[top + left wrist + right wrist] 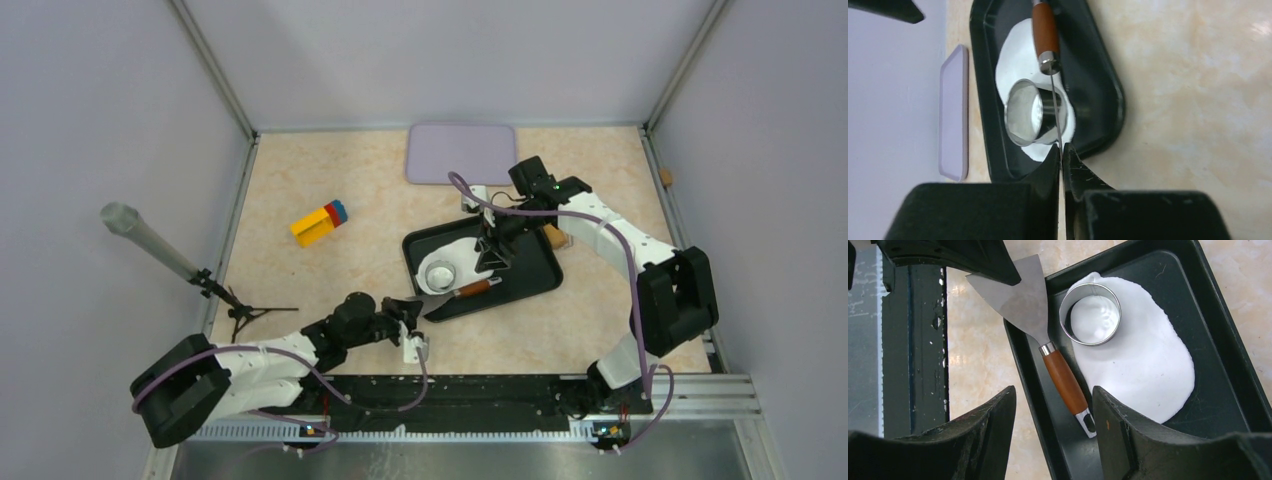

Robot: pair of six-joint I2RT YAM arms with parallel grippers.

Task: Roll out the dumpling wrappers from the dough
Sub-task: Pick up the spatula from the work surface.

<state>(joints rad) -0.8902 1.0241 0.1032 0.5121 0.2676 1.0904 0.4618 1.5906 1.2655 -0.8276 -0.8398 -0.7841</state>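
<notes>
Dough [1143, 370] flat under ring cutter [1063, 315]; left gripper [1061, 151] tight on scraper blade [1020, 305], right gripper [1053, 396] agape.

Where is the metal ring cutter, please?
Top view: the ring cutter sits on the dough at the left end of the black tray, beside the scraper.

Dough [1148, 370] is laid in tray [532, 272], toward its L half. Ring cutter [1065, 315] is set on dough's near-L part. Scraper [1063, 377] is laid in front of dough, handle in tray, blade out past near-L corner. Board [460, 152] is placed behind tray. Block [318, 223] is found well L of tray, tripod [245, 312] at near-L edge.
</notes>
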